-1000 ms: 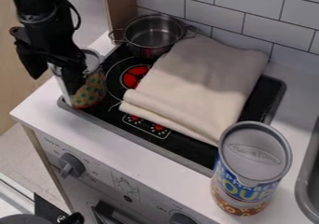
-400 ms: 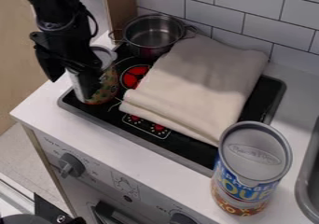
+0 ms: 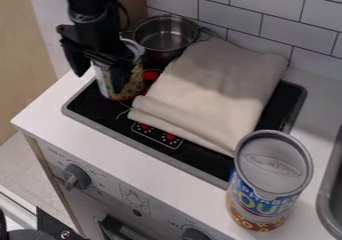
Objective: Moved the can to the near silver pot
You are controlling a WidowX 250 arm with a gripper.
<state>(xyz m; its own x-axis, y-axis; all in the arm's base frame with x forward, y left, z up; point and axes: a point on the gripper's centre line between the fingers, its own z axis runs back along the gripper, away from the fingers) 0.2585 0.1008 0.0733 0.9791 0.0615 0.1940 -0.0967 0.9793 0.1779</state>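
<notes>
- Locating the can (image 3: 135, 85): it is upright over the left part of the hob (image 3: 85, 102), near the silver pot (image 3: 165, 43), toward the front-left of it.
- Pincer (image 3: 100, 83): positioned at the can, partly covering its near side. Grip state: cannot tell whether it is released or clenched on the can.
- Silver pot: upright at the rear left of the hob, two handles, interior visible.
- Folded cloth (image 3: 214, 86): beige, laid across the middle and right of the hob, just beside the pot.
- Soup can (image 3: 267, 204): large, upright, lid upward, on the worktop (image 3: 50, 111) at the front right.
- Sink (image 3: 326, 199): right edge of the view.
- Wall (image 3: 227, 14): light tiles behind the hob.
</notes>
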